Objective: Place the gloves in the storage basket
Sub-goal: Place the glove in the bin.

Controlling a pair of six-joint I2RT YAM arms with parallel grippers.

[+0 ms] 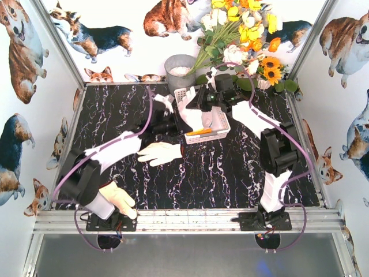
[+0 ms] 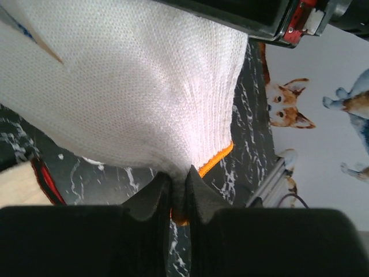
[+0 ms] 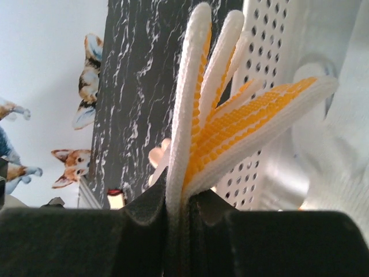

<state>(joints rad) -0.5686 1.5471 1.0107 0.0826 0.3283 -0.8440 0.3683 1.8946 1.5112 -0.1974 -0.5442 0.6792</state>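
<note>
My left gripper (image 2: 180, 176) is shut on the orange-edged cuff of a white knit glove (image 2: 132, 86), which spreads away above the dark table. My right gripper (image 3: 184, 193) is shut on a glove (image 3: 230, 121) with a white back and an orange dotted palm, its fingers pointing outward beside the storage basket (image 3: 271, 63). From above, a white glove (image 1: 193, 112) hangs between the two grippers at the left edge of the white storage basket (image 1: 222, 118); whether both grip that same glove I cannot tell. A cream glove (image 1: 161, 153) lies on the table, another (image 1: 121, 202) by the left base.
A grey round metal bucket (image 1: 180, 70) stands behind the basket. A bunch of flowers (image 1: 242, 29) leans over the back right. Something orange (image 1: 199, 131) lies in the basket's near end. Dog-print walls close the sides; an aluminium rail (image 1: 190, 219) runs along the front.
</note>
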